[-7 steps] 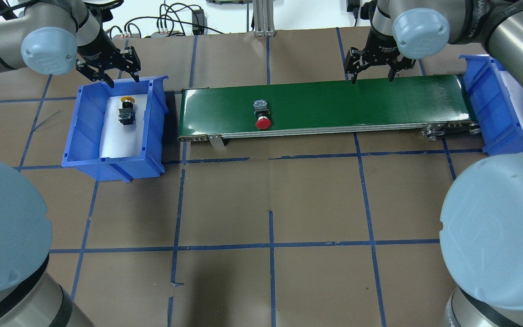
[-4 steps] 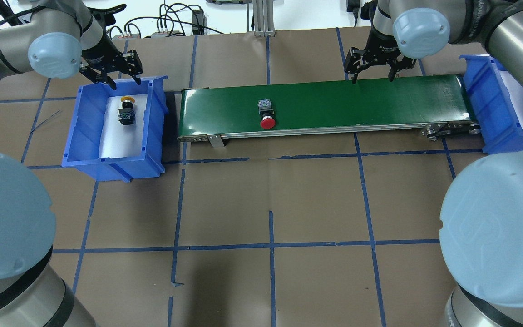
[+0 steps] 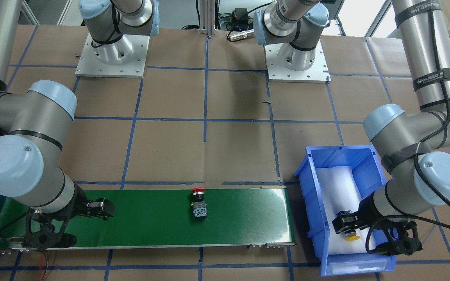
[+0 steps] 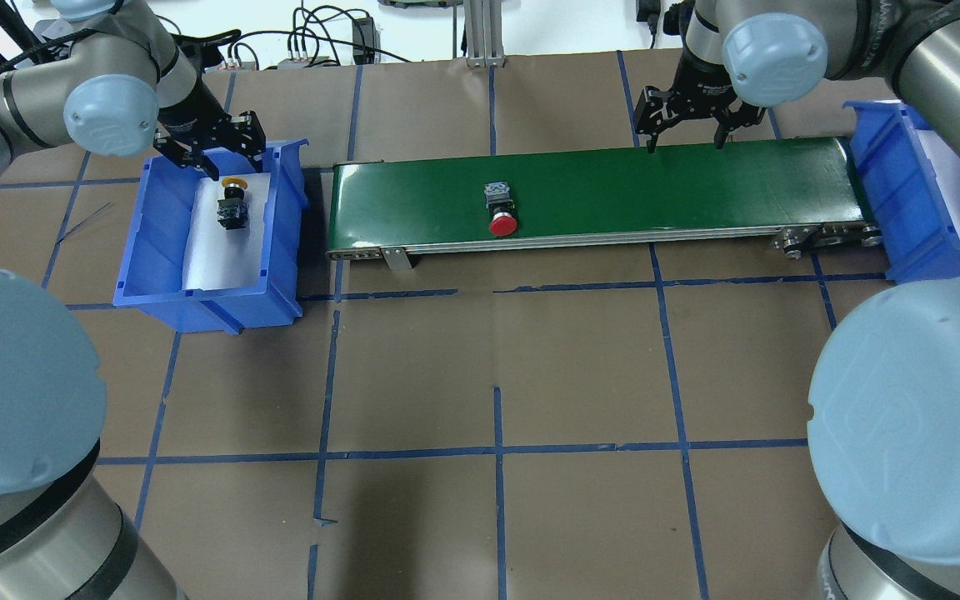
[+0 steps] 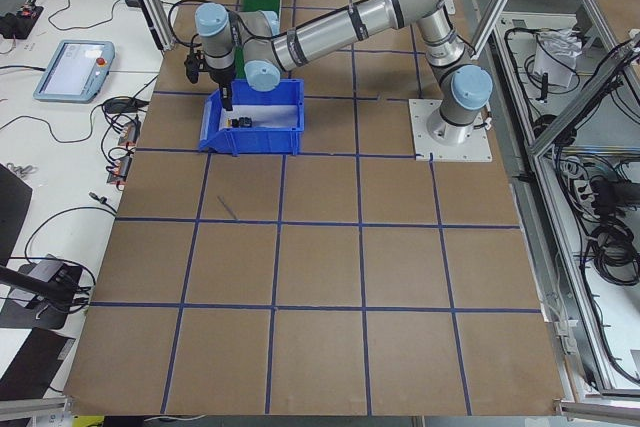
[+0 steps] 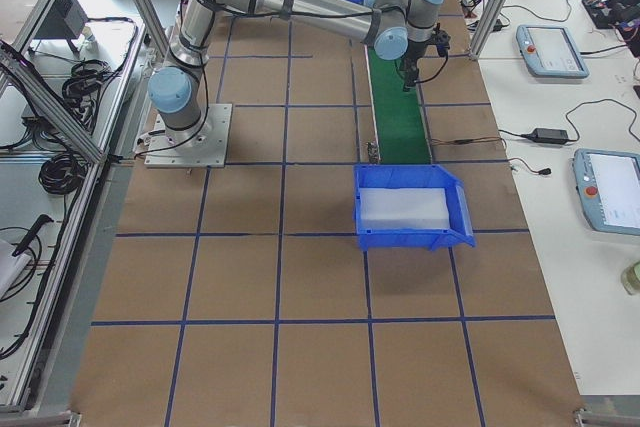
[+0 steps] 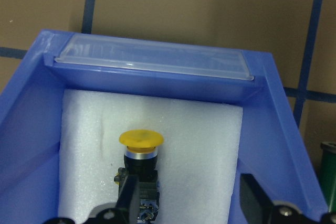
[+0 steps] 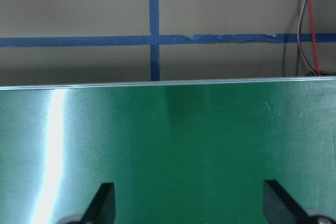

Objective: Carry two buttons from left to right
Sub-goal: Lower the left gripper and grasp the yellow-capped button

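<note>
Counting the things gives two buttons, two blue bins, one green belt and two pairs of fingers over the bench. The yellow button lies on its side on white foam in the left bin, just below the left fingers. These fingers are spread wide and hold nothing. The button sits closer to one finger than to the other, with its cap toward the bin wall ahead of them. The red button lies on the belt, well apart from the right fingers. These are also wide apart and empty, and they hang at the belt's far edge, near the right bin.

Compared with one second ago, the left fingers have come down a little over the yellow button. The red button has travelled a little along the belt toward the right fingers. The right fingers and the yellow button keep their places.

White foam shows on both sides of the yellow button, up to the bin walls. A long stretch of green belt runs between the red button and the right fingers.
</note>
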Motion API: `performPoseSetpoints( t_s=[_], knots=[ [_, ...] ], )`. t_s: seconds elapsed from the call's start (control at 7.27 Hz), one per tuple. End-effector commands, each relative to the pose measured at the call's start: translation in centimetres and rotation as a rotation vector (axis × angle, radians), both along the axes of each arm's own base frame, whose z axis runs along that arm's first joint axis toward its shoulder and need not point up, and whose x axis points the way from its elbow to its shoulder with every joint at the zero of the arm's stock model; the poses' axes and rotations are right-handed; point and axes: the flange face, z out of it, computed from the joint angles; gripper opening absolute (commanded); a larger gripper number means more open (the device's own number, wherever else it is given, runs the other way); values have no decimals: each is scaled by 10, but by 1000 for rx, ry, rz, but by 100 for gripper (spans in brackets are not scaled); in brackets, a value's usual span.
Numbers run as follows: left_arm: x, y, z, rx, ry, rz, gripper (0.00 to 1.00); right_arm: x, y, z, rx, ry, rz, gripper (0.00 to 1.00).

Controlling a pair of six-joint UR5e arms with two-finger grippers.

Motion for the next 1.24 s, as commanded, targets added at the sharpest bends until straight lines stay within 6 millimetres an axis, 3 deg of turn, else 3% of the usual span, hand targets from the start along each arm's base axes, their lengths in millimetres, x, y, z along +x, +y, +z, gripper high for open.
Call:
performPoseSetpoints(
  t_s=[0.0, 0.55, 1.1],
  knots=[
    [27, 4, -10, 15, 0, -57, 72, 0, 2, -3, 7, 0, 17, 100],
    [18, 1, -23, 27, 12, -53, 72, 1, 0, 4, -7, 0, 19, 100],
    [22, 7, -41, 63, 18, -56, 72, 6, 2, 1, 1, -2, 29, 100]
  ],
)
